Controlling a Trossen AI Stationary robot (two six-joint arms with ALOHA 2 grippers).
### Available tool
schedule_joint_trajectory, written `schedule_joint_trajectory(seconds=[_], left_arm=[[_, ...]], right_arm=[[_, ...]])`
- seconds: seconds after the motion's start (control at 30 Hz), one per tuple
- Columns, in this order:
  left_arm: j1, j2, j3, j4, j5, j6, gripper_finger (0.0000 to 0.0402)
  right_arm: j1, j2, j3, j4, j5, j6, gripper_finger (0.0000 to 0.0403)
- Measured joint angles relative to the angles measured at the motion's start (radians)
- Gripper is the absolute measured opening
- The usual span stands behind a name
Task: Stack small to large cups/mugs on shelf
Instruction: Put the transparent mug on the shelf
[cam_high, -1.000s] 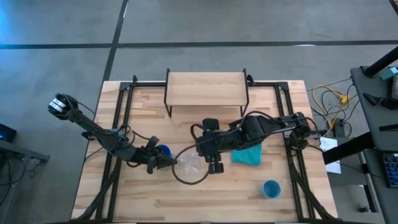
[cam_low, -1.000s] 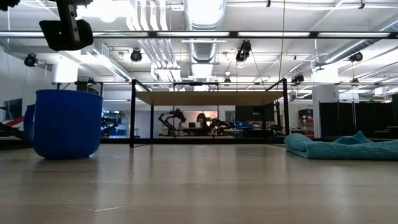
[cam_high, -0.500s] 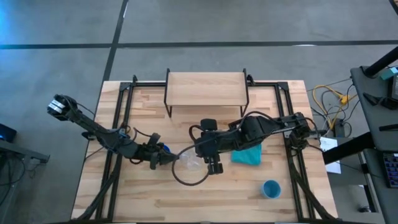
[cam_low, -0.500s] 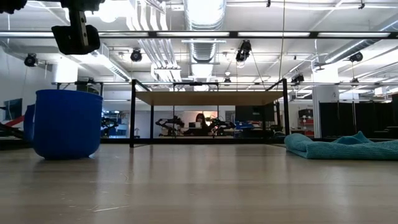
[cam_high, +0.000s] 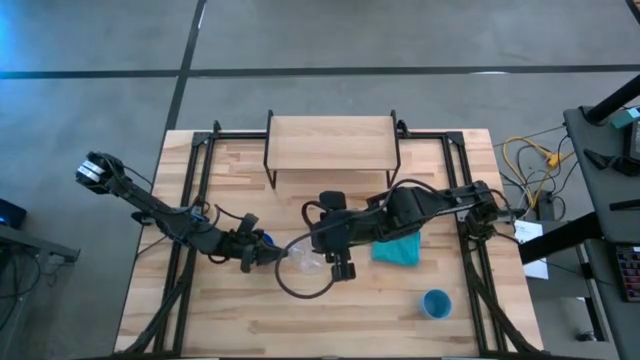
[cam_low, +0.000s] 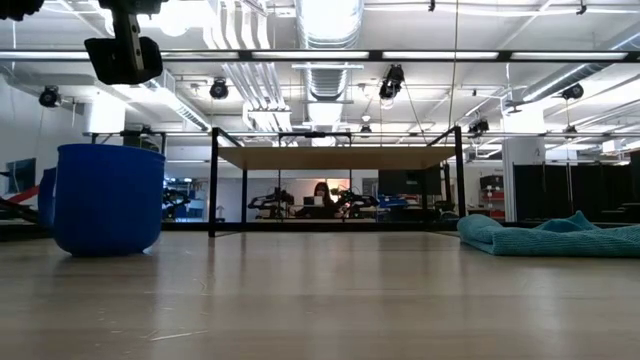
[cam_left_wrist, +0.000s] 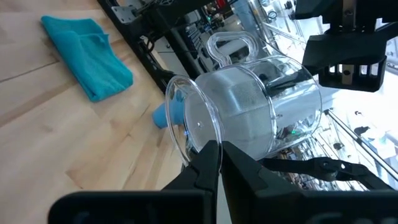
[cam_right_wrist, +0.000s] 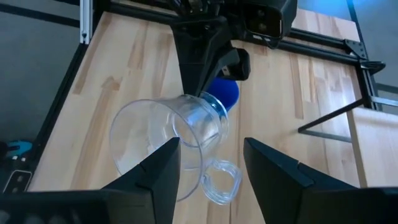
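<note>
Pinching the clear cup (cam_left_wrist: 249, 106) by its rim, the left tool (cam_left_wrist: 216, 163) holds it tilted above the surface (cam_high: 380, 310); the right tool (cam_right_wrist: 208, 158) hovers open beside it.

Count on table: 1 clear cup (cam_high: 306, 262), 1 deep blue mug (cam_low: 108, 198), 1 light blue cup (cam_high: 436, 303), 1 teal cloth (cam_high: 398, 249), 1 shelf (cam_high: 331, 141), 2 arms.
</note>
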Motion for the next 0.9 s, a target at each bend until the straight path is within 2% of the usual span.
schedule_joint_trajectory(seconds=[0.3, 0.57, 0.9], left_arm=[[0.000, -0.001, 0.000, 0.070, 0.005, 0.053, 0.0000], [0.000, 0.004, -0.003, 0.074, 0.022, 0.054, 0.0000], [0.001, 0.006, -0.004, 0.074, 0.026, 0.054, 0.0000]], right_arm=[[0.000, 0.000, -0.041, 0.003, 0.000, 0.008, 0.0171], [-0.001, 0.001, -0.073, 0.087, 0.000, 0.003, 0.0171], [-0.003, 0.001, -0.075, 0.089, 0.000, 0.003, 0.0170]])
